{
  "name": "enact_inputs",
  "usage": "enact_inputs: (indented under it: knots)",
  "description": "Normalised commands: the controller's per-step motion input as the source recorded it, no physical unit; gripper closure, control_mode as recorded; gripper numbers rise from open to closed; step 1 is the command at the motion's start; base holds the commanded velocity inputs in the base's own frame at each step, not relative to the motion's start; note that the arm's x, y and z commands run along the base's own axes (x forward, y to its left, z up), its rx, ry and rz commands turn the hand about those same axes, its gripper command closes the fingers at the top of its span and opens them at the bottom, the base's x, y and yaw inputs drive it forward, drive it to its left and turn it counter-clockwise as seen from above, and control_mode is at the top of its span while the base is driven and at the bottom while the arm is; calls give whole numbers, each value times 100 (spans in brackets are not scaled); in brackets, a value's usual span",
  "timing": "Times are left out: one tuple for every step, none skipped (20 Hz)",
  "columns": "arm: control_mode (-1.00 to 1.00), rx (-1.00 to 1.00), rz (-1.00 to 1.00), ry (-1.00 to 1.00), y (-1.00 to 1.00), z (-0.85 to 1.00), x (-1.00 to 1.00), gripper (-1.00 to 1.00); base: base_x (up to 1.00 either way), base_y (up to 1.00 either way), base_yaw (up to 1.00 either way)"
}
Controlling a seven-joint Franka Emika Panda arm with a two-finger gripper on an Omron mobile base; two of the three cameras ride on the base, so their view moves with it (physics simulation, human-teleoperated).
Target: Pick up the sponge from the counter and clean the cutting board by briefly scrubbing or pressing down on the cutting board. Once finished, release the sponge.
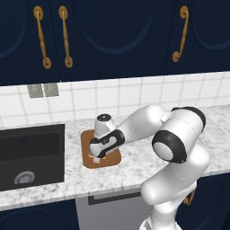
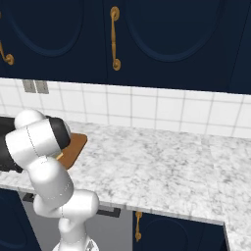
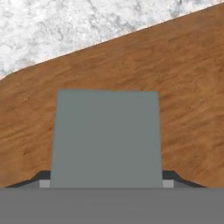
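The white arm rises from the base at the lower right of the left base view, bends at a big dark-ringed elbow above the marble tabletop [image 1: 134,168], then reaches left and downward so that its wrist and hand hang over the cutting board [image 1: 88,137]. The hand points steeply down at the board, with its dark-banded body tilted a little toward the camera; its lower end hides most of the board's middle. In the right base view the same arm is folded close at the left edge, its dark joint covering much of the brown board [image 2: 76,144], of which 1 rounded corner pokes out on the tabletop [image 2: 157,166].

In the hand view the pincer [image 3: 106,183] looks straight down onto wood grain. Its 2 dark fingertips [image 3: 43,178] show at either side of the sponge [image 3: 107,138], whose grey-green scouring face fills the gap between them. The tips sit right against the sponge's 2 sides, so the pincer is closed on it, held moderately wide by the block. The sponge is over the cutting board [image 3: 188,83], well inside its edge; whether it presses on the wood cannot be told. A strip of tabletop [image 3: 65,26] shows beyond the board's edge.

To the left of the board in the left base view lies the black sink basin [image 1: 30,155], sunk in the tabletop.
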Motion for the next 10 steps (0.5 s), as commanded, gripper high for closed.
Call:
enact_inputs:
  knots:
    - [-100,-7,4,1,28,0,0,100,0,0,0]
    - [-100,-7,2,0,17,0,1,100,0,0,0]
    - [-100,-7,0,0,3,0,12,100,0,0,0]
    - [-100,-7,0,0,0,0,20,100,0,0,0]
    - [-100,-7,0,0,0,0,31,100,0,0,0]
    - [-100,-6,0,0,0,0,34,100,0,0,0]
    - [-100,-5,0,0,0,0,35,100,0,0,0]
    - [-100,-4,0,0,-13,0,34,100,0,0,0]
    - [-100,-2,0,0,-21,0,34,100,0,0,0]
    - [-100,-1,0,0,-25,0,38,100,0,0,0]
